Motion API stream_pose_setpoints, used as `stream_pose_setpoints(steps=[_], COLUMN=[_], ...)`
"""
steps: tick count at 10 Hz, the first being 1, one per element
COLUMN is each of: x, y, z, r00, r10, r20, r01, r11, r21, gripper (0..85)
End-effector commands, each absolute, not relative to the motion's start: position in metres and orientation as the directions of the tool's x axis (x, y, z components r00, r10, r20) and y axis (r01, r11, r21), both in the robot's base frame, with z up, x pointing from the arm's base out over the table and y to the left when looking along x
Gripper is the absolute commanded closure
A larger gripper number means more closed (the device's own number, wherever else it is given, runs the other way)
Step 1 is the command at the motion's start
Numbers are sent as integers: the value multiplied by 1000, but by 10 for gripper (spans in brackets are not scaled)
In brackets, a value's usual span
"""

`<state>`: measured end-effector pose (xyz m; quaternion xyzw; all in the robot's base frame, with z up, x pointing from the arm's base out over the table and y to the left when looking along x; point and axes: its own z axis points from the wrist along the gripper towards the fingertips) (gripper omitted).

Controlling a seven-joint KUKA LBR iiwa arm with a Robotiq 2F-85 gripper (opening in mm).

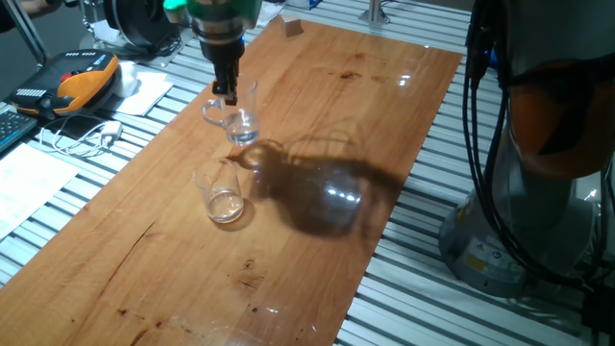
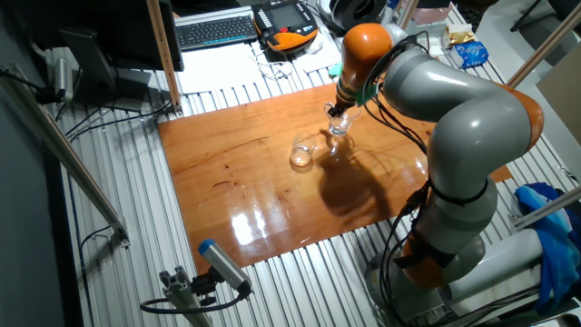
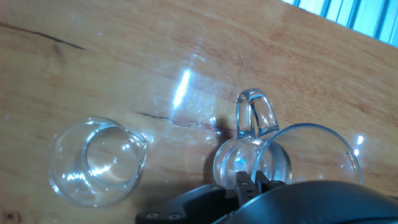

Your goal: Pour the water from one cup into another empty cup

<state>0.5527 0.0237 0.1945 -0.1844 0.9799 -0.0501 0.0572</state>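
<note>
I can't read any text, label, brand or number in any view. The keyboard (image 2: 216, 30) and the orange-and-black handheld pendant (image 2: 286, 27) behind the worktop (image 2: 227, 154) have keys and a screen, but the characters are too small to make out. The blue packet (image 2: 472, 53) shows print I can't resolve. The papers (image 1: 29, 187) are too blurred to read. The glass mug (image 3: 283, 158) and tumbler (image 3: 96, 160) carry no markings I can see.

Two different overhead views; hand view close above the table (image 3: 124, 56).
</note>
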Motion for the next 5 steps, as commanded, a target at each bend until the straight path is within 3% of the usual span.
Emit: stream_pose_setpoints(steps=[1, 5], x=[553, 551], y=[25, 34], z=[191, 177], r00=[-925, -926], r10=[-367, -364], r20=[-94, -98], r01=[-356, -346], r11=[927, 925], r21=[-118, -157], gripper=[850, 850])
